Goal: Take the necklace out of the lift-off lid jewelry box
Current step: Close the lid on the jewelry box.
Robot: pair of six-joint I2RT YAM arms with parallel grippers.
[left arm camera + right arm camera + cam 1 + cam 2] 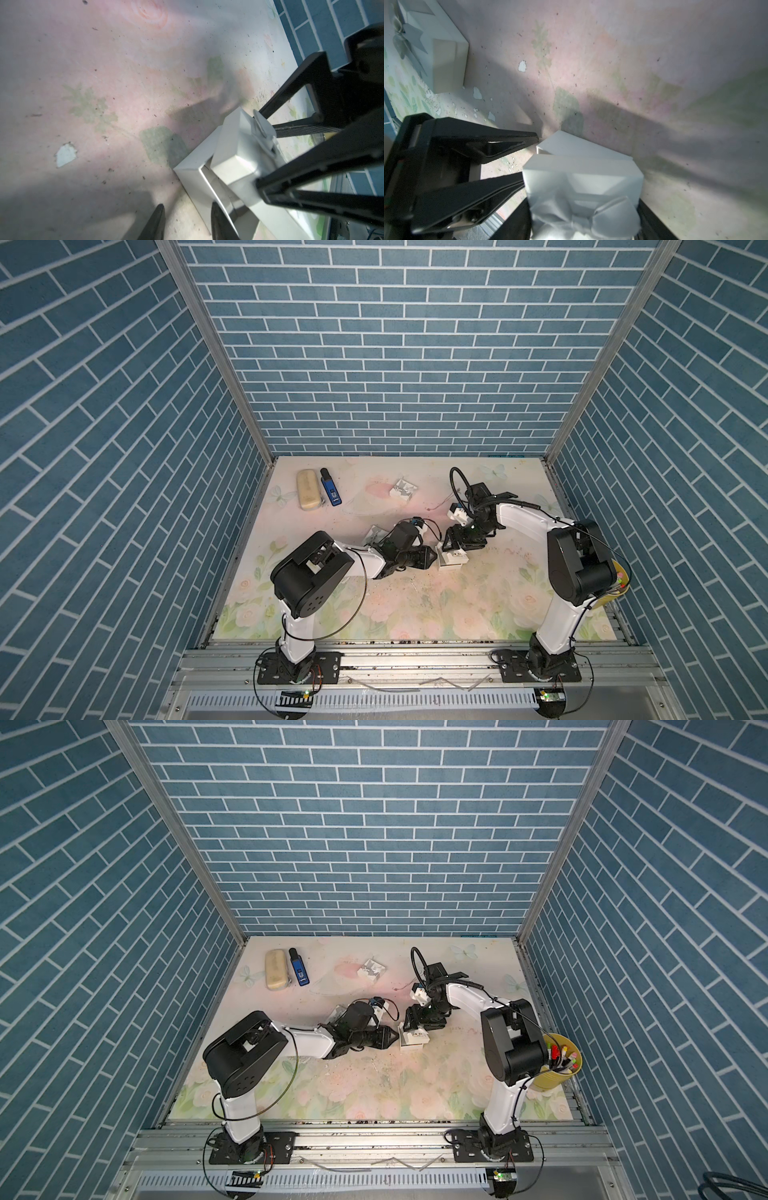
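Evidently this is the lid-removal step: the right gripper (258,147) has its jaws set wide and clamped on the bow-topped lid (583,172), tilted just above the box base (193,172) on the table (104,83). The left gripper (187,207), jaws part open, straddles the base's near wall without pinching it. The necklace is hidden, presumably inside; next the lid needs carrying clear and setting down.

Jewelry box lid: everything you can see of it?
The lid is white, apparently cardboard, a shallow square cap with a white bow on top. It is lifted and tilted, one corner low over the open base. The right hand clamps two opposite sides. Whether it touches the base is unclear.
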